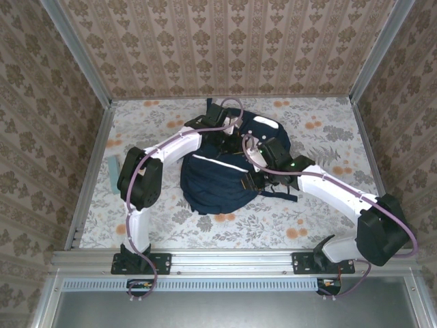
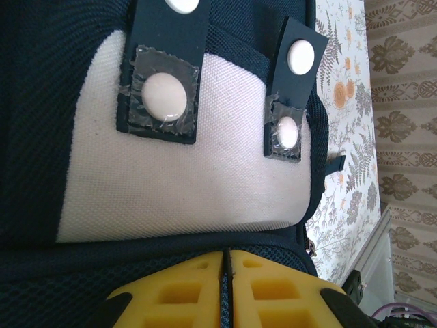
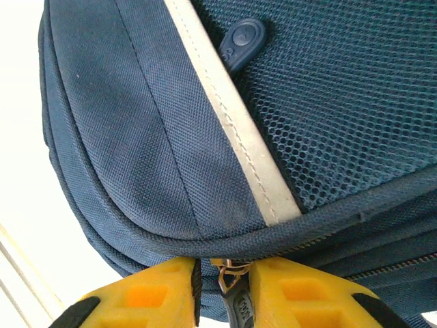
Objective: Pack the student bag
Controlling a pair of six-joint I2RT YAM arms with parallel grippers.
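The student bag [image 1: 212, 181], navy with thin white stripes, lies flat in the middle of the floral table. My left gripper [image 1: 220, 130] is at the bag's far end. Its yellow fingers [image 2: 184, 287] are shut on a thin fold of the bag's blue mesh fabric, just below a white padded patch [image 2: 171, 191] with snap tabs. My right gripper [image 1: 254, 181] is at the bag's near right side. In the right wrist view its jaws stand narrowly apart either side of a dark zipper pull [image 3: 239, 304]. The right finger touches the pull and a small gap shows on the left.
A flat pale-blue object [image 1: 113, 171] lies at the table's left edge. Patterned walls and metal rails close in the table on three sides. Bare tablecloth [image 1: 321, 133] lies right of the bag and in front of it.
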